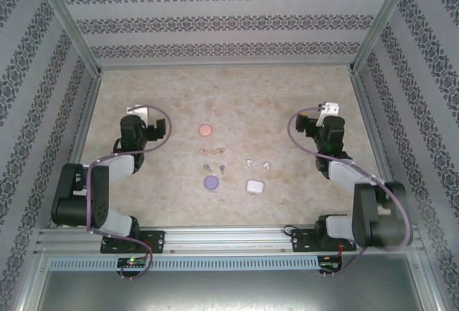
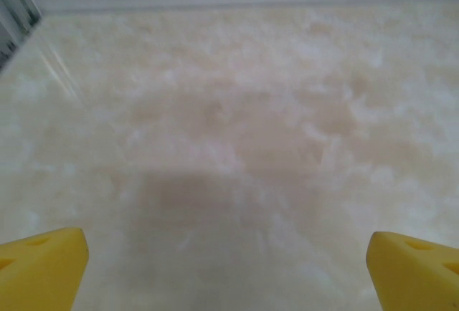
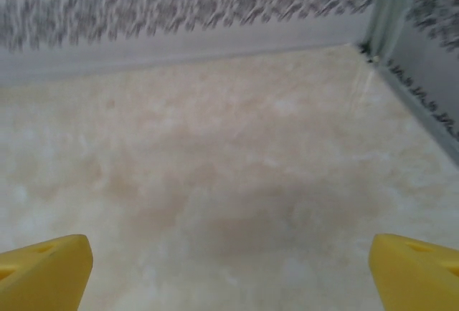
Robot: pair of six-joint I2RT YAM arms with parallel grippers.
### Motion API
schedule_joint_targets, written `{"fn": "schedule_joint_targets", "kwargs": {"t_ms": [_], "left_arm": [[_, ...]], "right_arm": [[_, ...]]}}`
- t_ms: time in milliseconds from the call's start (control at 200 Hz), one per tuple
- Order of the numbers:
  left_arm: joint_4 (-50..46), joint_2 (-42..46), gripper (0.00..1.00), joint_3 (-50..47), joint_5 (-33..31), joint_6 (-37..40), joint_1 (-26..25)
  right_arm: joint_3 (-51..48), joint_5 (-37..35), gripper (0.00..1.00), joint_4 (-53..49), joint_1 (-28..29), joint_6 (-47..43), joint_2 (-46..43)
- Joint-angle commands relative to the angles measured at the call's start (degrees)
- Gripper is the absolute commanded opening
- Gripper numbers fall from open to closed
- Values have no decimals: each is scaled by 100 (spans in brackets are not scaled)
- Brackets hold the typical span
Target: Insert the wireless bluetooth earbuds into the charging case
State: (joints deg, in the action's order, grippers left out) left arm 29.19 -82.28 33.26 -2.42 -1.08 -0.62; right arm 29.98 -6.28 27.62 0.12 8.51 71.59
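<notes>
Three charging cases lie shut in the middle of the table: a round pink one (image 1: 206, 130), a round purple one (image 1: 211, 181) and a square white one (image 1: 254, 186). Between them lie the tiny earbuds: a pinkish pair (image 1: 212, 151), a purple pair (image 1: 214, 168) and a white pair (image 1: 257, 163). My left gripper (image 1: 138, 112) hovers at the left, well away from them. In its wrist view the left gripper (image 2: 229, 275) stands open over bare table. My right gripper (image 1: 328, 108) is at the far right; in its wrist view the right gripper (image 3: 229, 275) is open too, holding nothing.
Patterned walls enclose the marbled table (image 1: 237, 96) on three sides, with metal posts (image 1: 369, 31) at the back corners. An aluminium rail (image 1: 229, 238) carrying both arm bases runs along the near edge. Cables loop off each wrist.
</notes>
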Motion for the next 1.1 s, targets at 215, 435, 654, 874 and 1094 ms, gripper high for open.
{"fn": "schedule_joint_targets", "kwargs": {"t_ms": [215, 435, 654, 874, 1094], "left_arm": [[-4186, 622, 100, 2128, 126, -1578, 4], [-5181, 763, 100, 2523, 914, -2966, -297], [-5082, 948, 100, 2262, 917, -3386, -991], [-4954, 1023, 100, 2008, 1031, -4086, -1153], [-5214, 853, 100, 2205, 870, -4162, -1314]], "right_arm": [[848, 858, 98, -3344, -42, 2197, -1679], [1434, 549, 97, -5655, 1186, 2630, -1345], [1730, -616, 98, -6964, 3236, 3735, -815], [1767, -582, 91, -7036, 4446, 4586, -67], [2275, -613, 87, -7154, 4845, 5093, 928]]}}
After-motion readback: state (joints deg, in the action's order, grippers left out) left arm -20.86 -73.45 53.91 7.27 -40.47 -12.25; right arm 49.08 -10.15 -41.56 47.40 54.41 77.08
